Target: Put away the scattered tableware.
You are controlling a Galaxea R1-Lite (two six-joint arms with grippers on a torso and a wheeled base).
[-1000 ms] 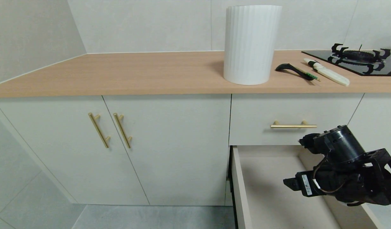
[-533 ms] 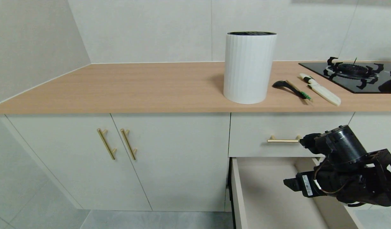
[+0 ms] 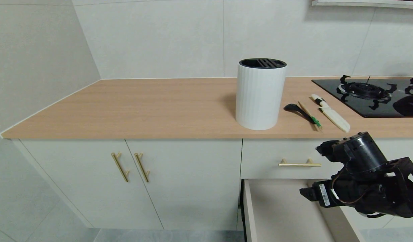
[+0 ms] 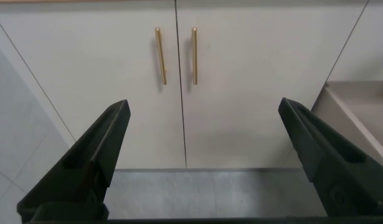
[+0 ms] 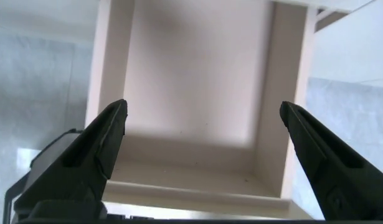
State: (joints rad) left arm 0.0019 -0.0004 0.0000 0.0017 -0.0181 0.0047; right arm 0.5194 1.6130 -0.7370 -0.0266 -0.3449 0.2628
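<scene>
Wood-grain counter (image 3: 159, 104) is where the tableware sits right now: a black ladle (image 3: 294, 109), a pair of chopsticks (image 3: 310, 115) with green ends and a pale-bladed knife (image 3: 331, 113) all lie flat, side by side, between the white ribbed holder (image 3: 261, 95) and the hob (image 3: 367, 95). None of it is picked up yet. The lower drawer (image 3: 248, 208) below them is pulled out and looks bare inside, so I'd say we're at the "storage is open, now go fetch the first piece" stage. The right gripper (image 5: 202, 106) hangs over that drawer with its fingers spread wide and nothing between them, well below the counter and well apart from the utensils. The left gripper (image 4: 203, 104) is just as wide open and empty, and faces the double cabinet doors (image 4: 179, 81) off to the side. My guess for the next move is that the right arm has to come up above the counter edge, line up over one of the thin pieces and pinch it low, since they all lie flat on the wood. Whether they go in the drawer or the holder, I can't tell from this.
</scene>
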